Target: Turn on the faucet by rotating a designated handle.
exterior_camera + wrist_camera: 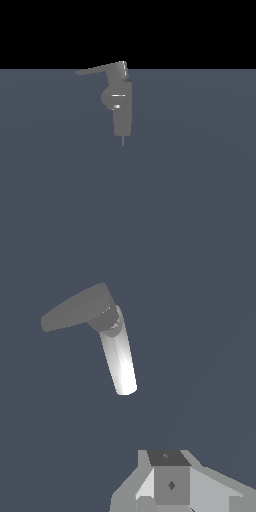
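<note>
floor: flat slate-blue plane (200,200) fills the lower three-quarters of the exterior view; black band above it.
faucet: matte grey upright body (122,107), upper centre of the exterior frame, bulge toward that view's left, thin pin below. In the wrist view it shows as a pale cylinder (120,363) in the upper centre.
handle: thin flat lever (97,69) running from the block on top of the body toward the exterior view's left, tapering to a tip. In the wrist view, dark blade (75,308), upper left.
gripper: only part of the hand housing (170,483) shows at the lower edge of the wrist frame; absent from the exterior view. Jaws: not in frame, cannot tell if apart or together.
gap: gripper well apart from the handle, no contact.
risk 1: the lever is thin, so a misaligned approach likely slips over or under it.
risk 2: contact near the pivot block gives little leverage, so the handle may not rotate.
risk 3: pushing on the body instead turns nothing.
</note>
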Tool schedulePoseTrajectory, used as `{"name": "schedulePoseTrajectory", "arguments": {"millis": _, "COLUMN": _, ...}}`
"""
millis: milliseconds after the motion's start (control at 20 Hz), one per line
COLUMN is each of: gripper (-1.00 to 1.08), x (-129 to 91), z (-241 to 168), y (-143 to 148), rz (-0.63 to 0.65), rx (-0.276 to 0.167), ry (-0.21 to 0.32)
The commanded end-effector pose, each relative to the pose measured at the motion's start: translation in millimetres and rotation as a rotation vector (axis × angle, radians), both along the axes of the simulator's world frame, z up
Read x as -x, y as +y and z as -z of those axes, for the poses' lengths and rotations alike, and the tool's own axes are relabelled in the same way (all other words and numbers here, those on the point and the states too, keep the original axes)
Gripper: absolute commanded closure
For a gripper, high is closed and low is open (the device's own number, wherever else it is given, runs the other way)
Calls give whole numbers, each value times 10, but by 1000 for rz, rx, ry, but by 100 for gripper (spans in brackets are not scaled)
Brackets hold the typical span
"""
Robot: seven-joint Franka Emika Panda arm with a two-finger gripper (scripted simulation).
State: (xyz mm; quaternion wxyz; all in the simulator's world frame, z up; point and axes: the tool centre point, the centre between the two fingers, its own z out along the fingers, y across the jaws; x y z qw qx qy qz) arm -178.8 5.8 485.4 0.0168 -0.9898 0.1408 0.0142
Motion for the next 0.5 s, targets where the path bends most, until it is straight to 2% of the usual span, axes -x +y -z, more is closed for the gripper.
{"name": "schedulePoseTrajectory", "arguments": {"millis": 0, "gripper": 108, "x": -143, "z": 17, "y": 34, "rz": 57, "rx": -5, "ry": 10}}
{"name": "schedulePoseTrajectory", "arguments": {"millis": 450, "gripper": 108, "x": -652, "z": 138, "y": 171, "rz": 262, "rx": -12, "ry": 49}}
